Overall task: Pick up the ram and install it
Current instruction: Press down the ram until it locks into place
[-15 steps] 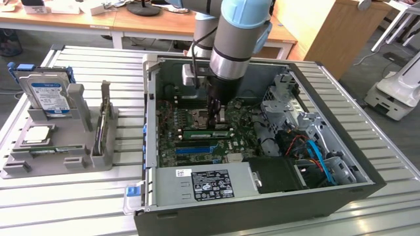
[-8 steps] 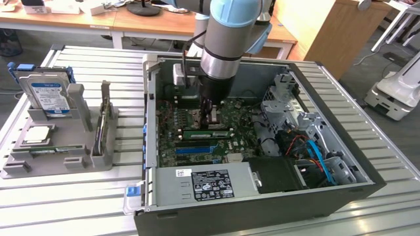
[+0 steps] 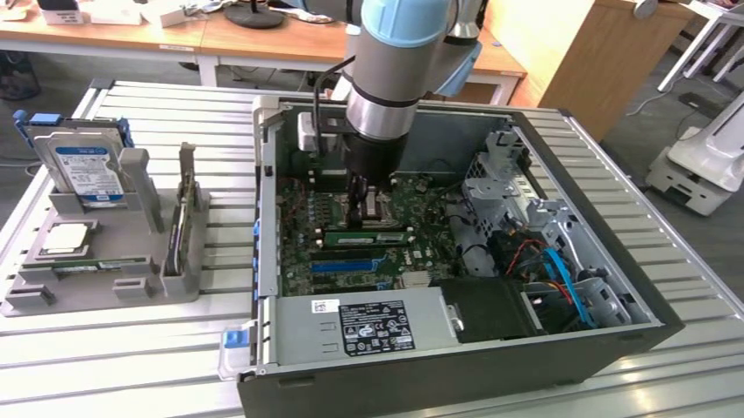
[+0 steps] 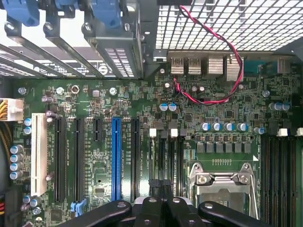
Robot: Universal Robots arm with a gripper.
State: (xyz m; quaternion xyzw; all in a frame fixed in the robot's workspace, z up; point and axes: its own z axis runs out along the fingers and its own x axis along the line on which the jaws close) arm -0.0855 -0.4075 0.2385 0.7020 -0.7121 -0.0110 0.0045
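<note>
We saw a work table [image 3: 117, 366] made of pale metal slats running side to side, its ribbed surface catching soft, even light with bright sheen along the near edge. Beyond its far edge stood a wooden desk [image 3: 174, 39] on white legs, carrying a round black stand base [image 3: 253, 15] and some small white items we could not identify. Toward the exterior view's right, a light wooden cabinet [image 3: 581, 52] rose at an angle, and past it lay a grey floor [image 3: 651, 131]. A white machine base [image 3: 706, 161] rested on that floor near the table's right edge.
</note>
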